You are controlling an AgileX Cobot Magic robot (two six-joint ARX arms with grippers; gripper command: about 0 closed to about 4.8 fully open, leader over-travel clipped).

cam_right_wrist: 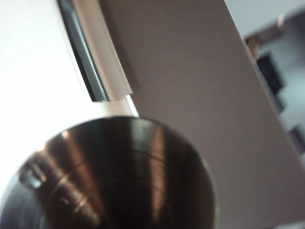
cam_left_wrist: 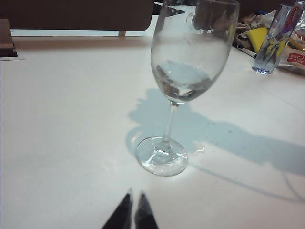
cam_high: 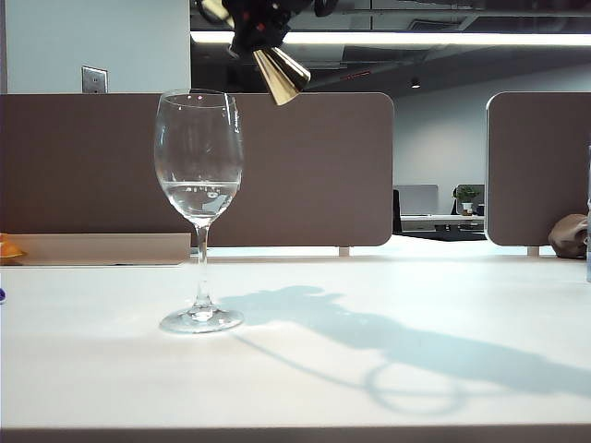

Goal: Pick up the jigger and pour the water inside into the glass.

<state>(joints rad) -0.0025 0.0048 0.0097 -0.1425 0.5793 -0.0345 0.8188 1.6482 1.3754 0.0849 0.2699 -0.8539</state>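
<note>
The exterior view shows the glass standing upright on the white desk, left of centre in the frame, with water filling the lower part of its bowl. At the top edge, above and just right of the glass rim, the right hand grips the jigger; the jigger is tilted, its visible gold cone pointing down and to the right, clear of the glass. The fingers themselves are in view, but the arm behind them is cut off by the frame edge. A shadow of the arm lies across the desk at lower right.

The right wrist view adds the jigger interior: a dark, shiny cone filling the lower frame, with a droplet near its rim at lower left. A brown partition panel fills the background. The hand itself is not visible here.

The left wrist view shows the left hand at the bottom edge, its two dark fingertips close together with nothing between them, low over the desk and apart from the glass foot. Only this view shows a clear plastic bottle and a yellow item at upper right.
</note>
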